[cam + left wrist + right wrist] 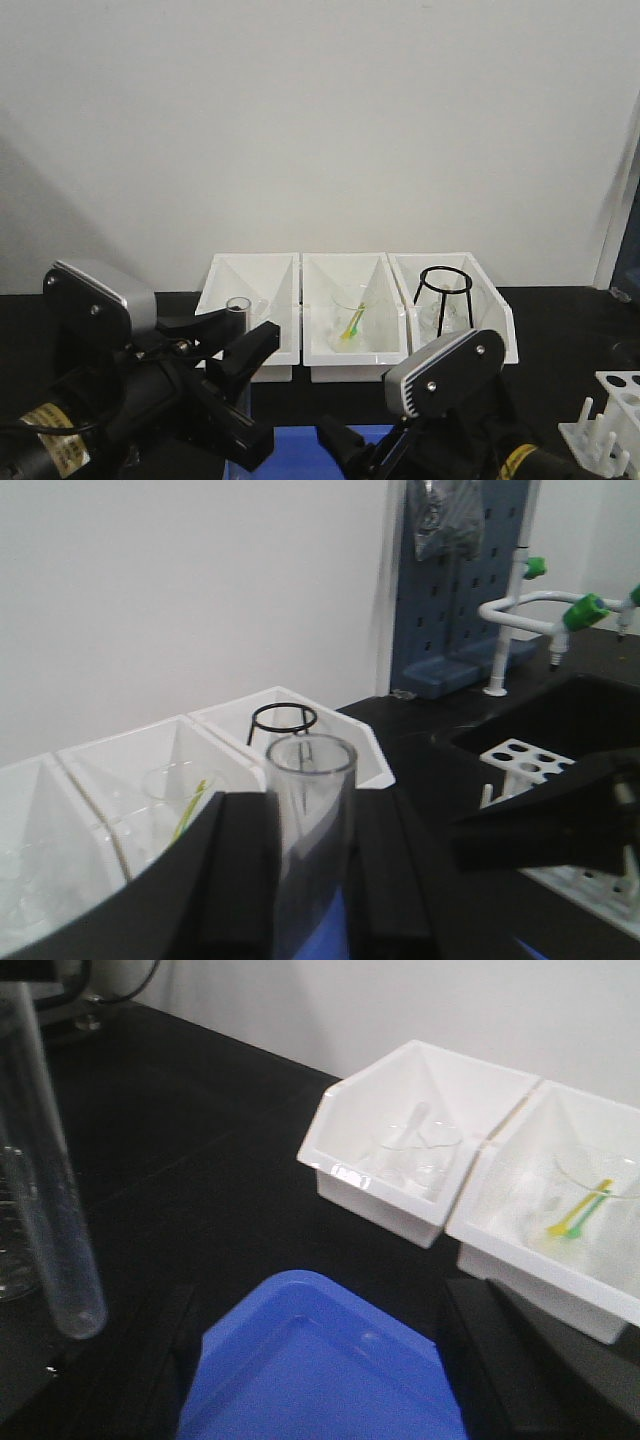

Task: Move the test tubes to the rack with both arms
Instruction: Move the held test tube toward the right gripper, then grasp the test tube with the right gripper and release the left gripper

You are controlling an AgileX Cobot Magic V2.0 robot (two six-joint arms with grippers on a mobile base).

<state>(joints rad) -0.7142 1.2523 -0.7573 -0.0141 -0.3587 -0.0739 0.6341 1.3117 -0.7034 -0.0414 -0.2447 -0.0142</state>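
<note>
Two black fingers (235, 880) of the left gripper (310, 890) are pressed against the sides of a test tube (310, 810). The tube is held upright at the lower centre of the left wrist view, its open round rim standing above the fingertips. In the front view the left arm (100, 300) is seen at the lower left, its silver-grey housing raised and the gripper reaching up and to the right, so that the tube's rim is framed against the leftmost of three white bins (350, 300).

The right gripper (330, 1355) is spread wide: its dark fingers are seen at the lower left and lower right of the right wrist view, with nothing gripped between them. A blue tray (320, 1380) lies beneath the gap. The right arm (445, 372) is placed at the lower centre-right of the front view, its housing tilted and the gripper pointed forward and left.

The rack (615, 410) is set on the black table (200, 1160) at the lower right corner of the front view, well apart from the held tube. A black wire ring stand (443, 290) is seen in the rightmost bin.
</note>
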